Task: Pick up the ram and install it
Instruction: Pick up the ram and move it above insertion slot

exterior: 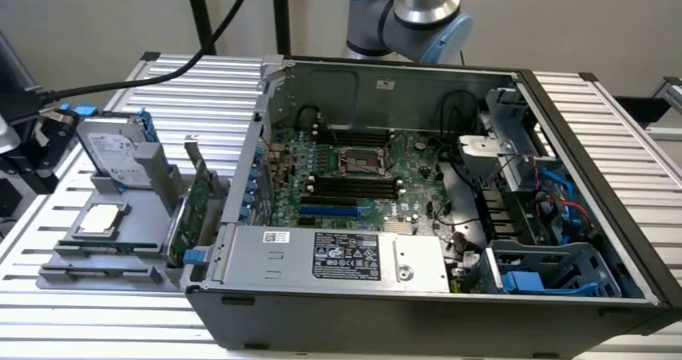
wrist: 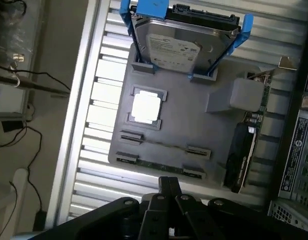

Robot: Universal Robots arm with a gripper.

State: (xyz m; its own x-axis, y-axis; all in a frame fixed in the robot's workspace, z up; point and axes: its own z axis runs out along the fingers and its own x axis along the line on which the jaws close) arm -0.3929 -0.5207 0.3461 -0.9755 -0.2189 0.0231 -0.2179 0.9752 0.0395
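The ram (wrist: pixel 161 166) is a thin green stick standing on edge between two small clips near one end of the grey holder tray (wrist: pixel 193 125). My gripper (wrist: pixel 169 186) hangs above that end of the tray, close to the ram. Its black fingers are shut together with nothing between them. In the exterior view the arm's black wrist end (exterior: pixel 27 140) sits at the left edge, beside the tray (exterior: pixel 64 276). The motherboard's black memory slots (exterior: pixel 352 188) lie in the open computer case (exterior: pixel 426 328).
The tray also holds a hard drive in a blue bracket (wrist: pixel 186 45), a square silver processor chip (wrist: pixel 146 107) and a tall green expansion card (exterior: pixel 192 208). A second thin strip (wrist: pixel 163 145) sits between another pair of clips. Cables hang behind the table.
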